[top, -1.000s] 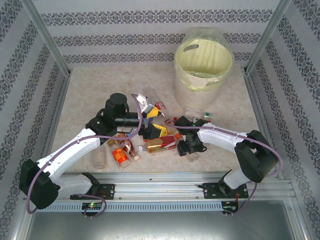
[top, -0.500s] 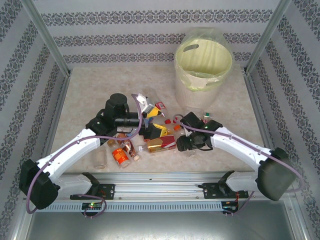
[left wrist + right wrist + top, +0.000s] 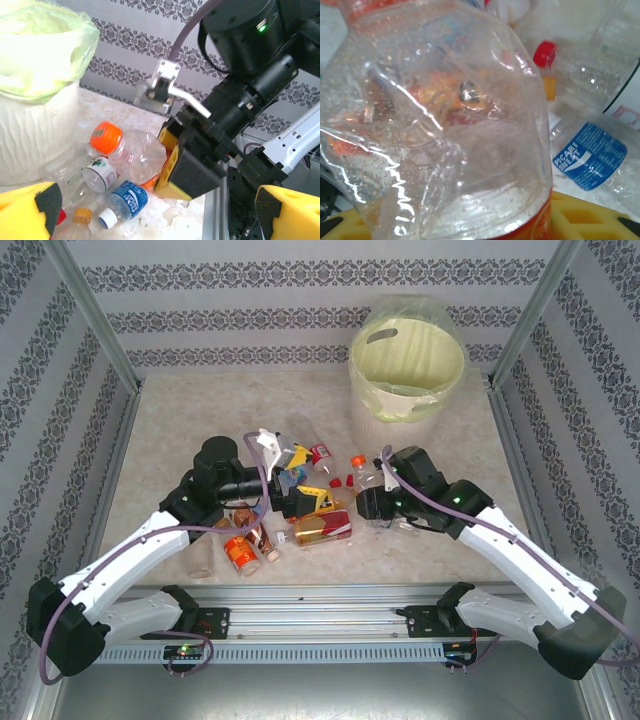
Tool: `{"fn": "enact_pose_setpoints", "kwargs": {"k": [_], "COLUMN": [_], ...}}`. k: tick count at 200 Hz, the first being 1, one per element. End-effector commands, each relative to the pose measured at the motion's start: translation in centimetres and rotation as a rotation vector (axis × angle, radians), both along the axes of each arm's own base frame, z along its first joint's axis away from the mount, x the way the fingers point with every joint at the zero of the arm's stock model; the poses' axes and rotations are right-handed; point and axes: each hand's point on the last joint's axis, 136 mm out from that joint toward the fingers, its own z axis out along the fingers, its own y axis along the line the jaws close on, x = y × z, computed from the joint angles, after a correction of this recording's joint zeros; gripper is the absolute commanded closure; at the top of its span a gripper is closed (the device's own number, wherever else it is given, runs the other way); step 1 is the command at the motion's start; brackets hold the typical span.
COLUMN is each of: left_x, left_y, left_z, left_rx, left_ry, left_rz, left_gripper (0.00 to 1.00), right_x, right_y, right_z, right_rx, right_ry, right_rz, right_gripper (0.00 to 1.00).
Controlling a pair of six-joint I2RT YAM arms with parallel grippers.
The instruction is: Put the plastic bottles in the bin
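While the right claw (image 3: 368, 502) works above the right end of the heap, the overhead view places the plastic bottles (image 3: 322, 528) in a cluster at the middle of the counter (image 3: 180, 430), towards its near edge. The bin (image 3: 380, 410) stands upright in the far right corner, apart from them. The left claw (image 3: 305, 492) sits over the middle of the heap.

From the left wrist, the left claw's yellow fingers stand wide apart with nothing between them. Ahead, the right claw holds a crushed bottle (image 3: 137, 155), clear with an orange cap, lifted off the counter. A blue-labelled bottle (image 3: 127, 200) lies below it.

From the right wrist, the crushed bottle is gripped between the yellow fingers.

Judgement: the step in hand is lifting this bottle towards the bin. The thin, springy wall may slip, so the jaws should stay closed on the body, not the cap. It should be released only above the bin's mouth.

Against the frame a second earlier, the right arm has risen and its jaws have narrowed. The left claw remains wide open, and the bin is unmoved.
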Motion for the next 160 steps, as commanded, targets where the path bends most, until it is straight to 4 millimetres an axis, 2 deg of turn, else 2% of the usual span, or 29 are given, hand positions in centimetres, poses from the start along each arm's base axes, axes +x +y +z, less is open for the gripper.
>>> {"fn": "enact_pose_setpoints", "kwargs": {"k": [1,64,117,160], "left_x": [0.0,0.4,0.7,0.5], "left_y": [0.3,0.9,1.6,1.5], "left_z": [2.2,2.7,3.4,3.6], "left_rx": [-0.074,-0.116,-0.17,-0.18], "left_ry": [-0.062,-0.073,-0.083,-0.082], "left_rz": [0.036,0.089,0.137,0.123], "left_gripper": [0.0,0.0,0.0,0.0], "right_x": [0.8,3.0,5.6,8.1], "right_y": [0.0,-1.6,-2.8,-4.1], "right_z": [3.5,11.4,16.0,20.4], "right_rx": [0.055,0.085,0.052,0.026], "right_ry": [-0.091,-0.314,-0.444,-0.558], "right_rz": [-0.011,-0.047,-0.085,-0.129], "right_gripper": [0.5,0.5,0.52,0.53]}}
